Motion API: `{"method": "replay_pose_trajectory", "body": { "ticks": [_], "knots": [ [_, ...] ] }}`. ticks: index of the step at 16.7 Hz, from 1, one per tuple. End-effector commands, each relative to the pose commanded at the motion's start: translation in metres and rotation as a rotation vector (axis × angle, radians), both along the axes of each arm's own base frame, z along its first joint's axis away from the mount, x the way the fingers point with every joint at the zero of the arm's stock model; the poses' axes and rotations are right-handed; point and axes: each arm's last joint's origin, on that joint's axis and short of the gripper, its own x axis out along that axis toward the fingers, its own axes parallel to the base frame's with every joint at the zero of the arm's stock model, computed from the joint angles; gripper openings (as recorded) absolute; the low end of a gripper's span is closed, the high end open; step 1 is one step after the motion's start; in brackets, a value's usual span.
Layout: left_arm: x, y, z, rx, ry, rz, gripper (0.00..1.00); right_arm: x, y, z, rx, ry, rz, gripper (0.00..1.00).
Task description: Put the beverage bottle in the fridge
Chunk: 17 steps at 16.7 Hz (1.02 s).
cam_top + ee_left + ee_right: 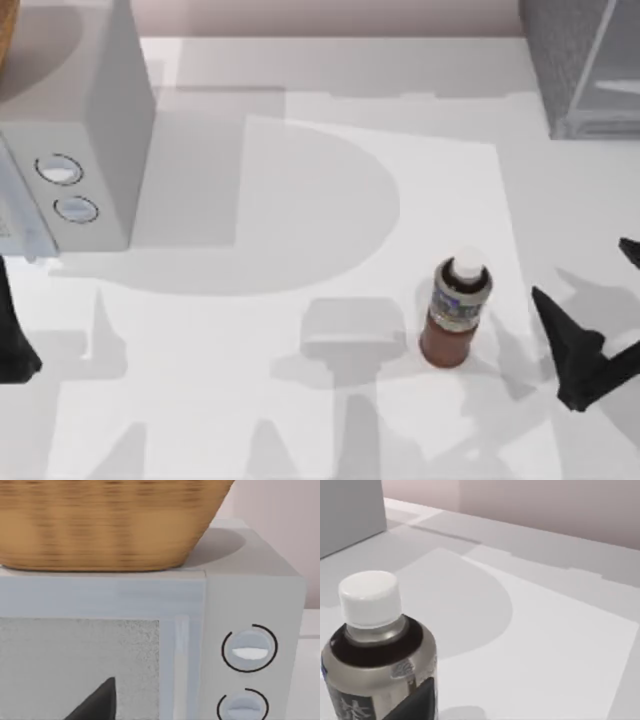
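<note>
The beverage bottle [455, 312] stands upright on the white table, right of centre, with a white cap, a grey label band and reddish-brown drink below. It is close in the right wrist view [377, 655]. My right gripper [580, 270] is just to the bottle's right, open, with its dark fingers spread wide and nothing between them; it is a short gap away from the bottle. The fridge [585, 65], dark grey and speckled with a paler glassy panel, sits at the far right corner. My left gripper [15, 345] is parked at the left edge.
A light grey box with two round dials [85, 140] stands at the back left, seen close in the left wrist view [250, 650]. A woven basket [100, 525] rests on top of it. Bare white table [300, 250] lies between the box and the bottle.
</note>
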Motion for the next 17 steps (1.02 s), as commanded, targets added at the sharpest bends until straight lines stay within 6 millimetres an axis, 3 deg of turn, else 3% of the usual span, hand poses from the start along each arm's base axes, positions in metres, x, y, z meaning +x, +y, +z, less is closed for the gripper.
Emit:
{"method": "replay_pose_trajectory", "body": {
  "ticks": [11,17],
  "knots": [
    [0.000,0.000,0.000,0.000,0.000,0.000,1.00,0.003,0.028,-0.032,-0.013,0.048,0.223,1.00],
    [0.000,0.000,0.000,0.000,0.000,0.000,1.00,0.002,0.031,-0.037,-0.014,0.048,0.248,1.00]
  ]
}}
